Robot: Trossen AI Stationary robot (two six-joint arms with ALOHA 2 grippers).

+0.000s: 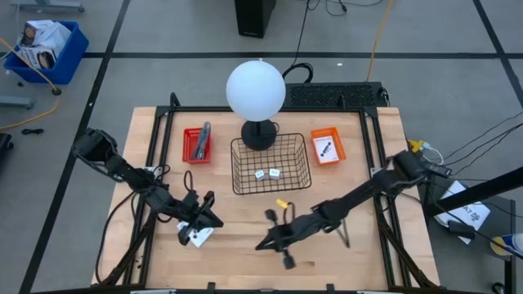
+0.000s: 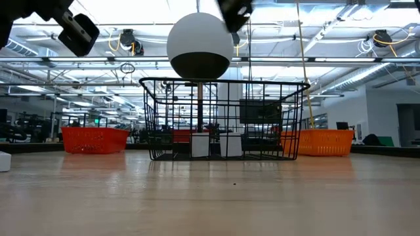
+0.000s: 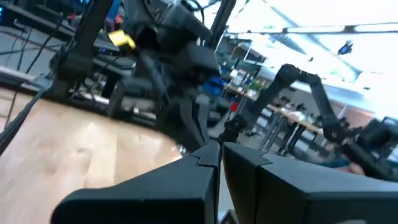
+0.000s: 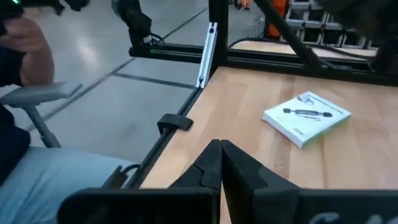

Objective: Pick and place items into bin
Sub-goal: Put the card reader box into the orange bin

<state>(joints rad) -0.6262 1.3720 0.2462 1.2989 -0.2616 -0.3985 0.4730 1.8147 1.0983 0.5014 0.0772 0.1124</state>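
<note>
Wooden surface, seen from above, carrying a black wire basket with two white cubes inside, in front of the white globe lamp. Left end effector, fingers together, hangs over a white card near the front edge; the same card lies flat in the right wrist view. Right end effector, fingers together and empty, hovers right of that card. Red tray and orange tray flank the basket.

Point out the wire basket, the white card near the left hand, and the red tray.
wire basket (image 1: 270, 187): high view, on its front rim.
white card (image 4: 307, 117): right wrist view, on the middle of its top face.
red tray (image 1: 190, 145): high view, on its bare floor left of the tool.
</note>
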